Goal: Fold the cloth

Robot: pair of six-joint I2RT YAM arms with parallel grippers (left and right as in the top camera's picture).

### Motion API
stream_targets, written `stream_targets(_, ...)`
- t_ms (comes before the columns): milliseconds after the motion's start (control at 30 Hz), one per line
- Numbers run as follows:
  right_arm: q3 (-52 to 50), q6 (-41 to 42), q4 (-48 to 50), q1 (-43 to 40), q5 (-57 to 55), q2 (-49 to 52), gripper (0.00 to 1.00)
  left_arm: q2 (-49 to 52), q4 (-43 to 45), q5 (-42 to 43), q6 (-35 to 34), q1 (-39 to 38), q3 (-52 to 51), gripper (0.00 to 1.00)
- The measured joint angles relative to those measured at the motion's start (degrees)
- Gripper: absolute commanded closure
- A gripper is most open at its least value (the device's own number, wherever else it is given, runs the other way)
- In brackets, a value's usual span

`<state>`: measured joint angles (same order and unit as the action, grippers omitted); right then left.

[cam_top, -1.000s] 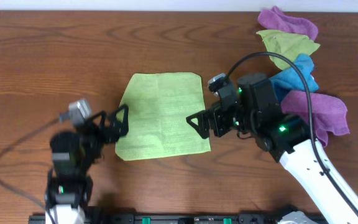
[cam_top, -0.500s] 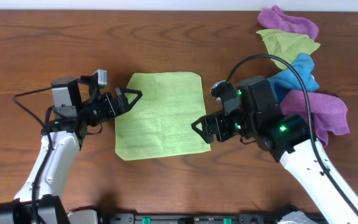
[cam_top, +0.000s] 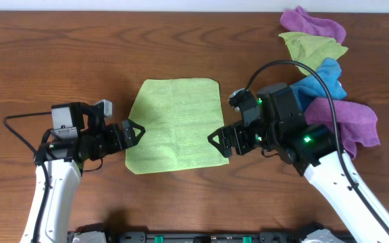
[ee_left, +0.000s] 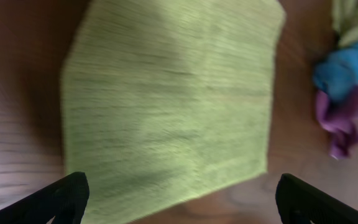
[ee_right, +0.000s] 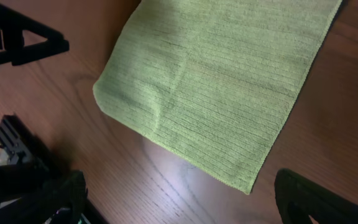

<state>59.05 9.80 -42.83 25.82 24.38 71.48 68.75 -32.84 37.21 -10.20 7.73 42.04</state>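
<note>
Nearest me in the overhead view, my left pincer (cam_top: pixel 132 133) hangs at the lower left of the frame, its jaws spread wide with nothing between them. My right pincer (cam_top: pixel 217 140) sits at lower centre-right, equally wide open and empty. The two face each other across the green cloth (cam_top: pixel 175 125), which lies flat on the desk (cam_top: pixel 46 54) between them, a little taller than wide, its long axis running from the bottom of the frame toward the top. My left tips are just beside its lower left edge, and my right tips appear to overlap the lower right edge near the corner, but I judge the left arm nearer, as it is lower. No fold has been started. The bottom corners look like the natural place for each side to grip, carrying that edge up toward the top one. Beyond, at the upper right, a pile of spare cloths (cam_top: pixel 319 64) in purple, green and blue lies well apart.
</note>
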Motion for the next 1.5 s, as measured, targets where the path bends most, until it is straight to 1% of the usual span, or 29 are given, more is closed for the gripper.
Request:
stream_targets(133, 0.0, -1.1, 0.6, 0.0, 0.0, 0.0, 0.04, 1.2, 2.3, -4.5, -0.5, 0.0, 0.0, 0.05)
stream_targets(233, 0.0, -1.7, 1.5, 0.0, -0.3, 0.0, 0.04, 4.0, 4.8, -5.5, -1.1, 0.0, 0.0, 0.04)
stream_targets(300, 0.0, -1.9, 2.1, 0.0, -0.5, 0.0, 0.04, 6.3, 6.9, -5.4, -1.7, 0.0, 0.0, 0.05)
stream_targets(400, 0.0, -2.2, 2.2, 0.0, -0.5, 0.0, 0.06, 9.2, 8.4, -5.0, -2.6, 0.0, 0.0, 0.04)
stream_targets(533, 0.0, -2.7, 2.2, 0.0, -0.6, 0.1, 0.06, 12.9, 10.2, -4.2, -3.5, 0.0, 0.0, 0.04)
stream_targets(700, 0.0, -2.8, 2.9, 0.0, -0.6, 1.5, 0.08, 16.1, 11.4, -3.5, -3.6, 0.0, 0.0, 0.05)
stream_targets(933, 0.0, -3.1, 3.3, 0.0, -0.6, 3.4, 0.09, 21.1, 16.2, -3.4, -3.7, 0.0, 0.0, 0.04)
stream_targets(1000, 0.0, -3.1, 3.3, 0.0, -0.6, 3.5, 0.11, 22.3, 17.4, -3.4, -4.0, 0.0, 0.0, 0.05)
stream_targets(1033, 0.0, -3.3, 3.2, 0.0, -0.6, 3.5, 0.14, 23.0, 18.1, -3.3, -4.3, 0.0, 0.0, 0.05)
stream_targets(1100, 0.0, -3.6, 3.0, 0.0, -0.4, 3.5, 0.26, 23.8, 19.8, -2.8, -5.0, 0.0, 0.0, 0.04)
stream_targets(1133, 0.0, -3.8, 2.8, 0.0, -0.3, 3.5, 0.34, 24.1, 20.8, -2.4, -5.3, 0.0, 0.0, 0.04)
stream_targets(1200, 0.0, -4.6, 2.0, 0.3, -0.2, 3.9, 0.48, 25.0, 23.2, -1.0, -6.3, 0.0, 0.1, 0.04)
stream_targets(1300, 0.0, -6.2, 0.0, 1.4, -0.2, 6.1, 0.52, 26.0, 26.3, 0.2, -8.3, -0.4, 0.1, 0.05)
stream_targets(1333, 0.0, -6.6, -0.6, 1.9, -0.2, 6.9, 0.55, 26.2, 27.2, 0.5, -8.8, -0.7, 0.1, 0.05)
stream_targets(1367, 0.0, -7.1, -1.4, 2.4, -0.2, 7.9, 0.6, 26.4, 28.2, 0.7, -9.5, -1.1, 0.1, 0.05)
stream_targets(1400, 0.0, -7.6, -2.3, 3.0, -0.5, 8.9, 0.66, 26.7, 29.2, 0.9, -10.1, -1.7, 0.1, 0.05)
stream_targets(1433, 0.0, -7.9, -3.0, 3.5, -0.9, 10.1, 0.77, 26.9, 30.1, 1.0, -10.8, -2.3, 0.1, 0.05)
stream_targets(1467, 0.0, -8.3, -3.4, 4.1, -1.3, 11.3, 0.95, 27.1, 31.1, 1.2, -11.3, -3.2, 0.1, 0.05)
stream_targets(1500, 0.0, -8.5, -4.1, 4.9, -2.3, 13.2, 0.99, 27.2, 32.3, 1.4, -12.3, -4.3, 0.1, 0.05)
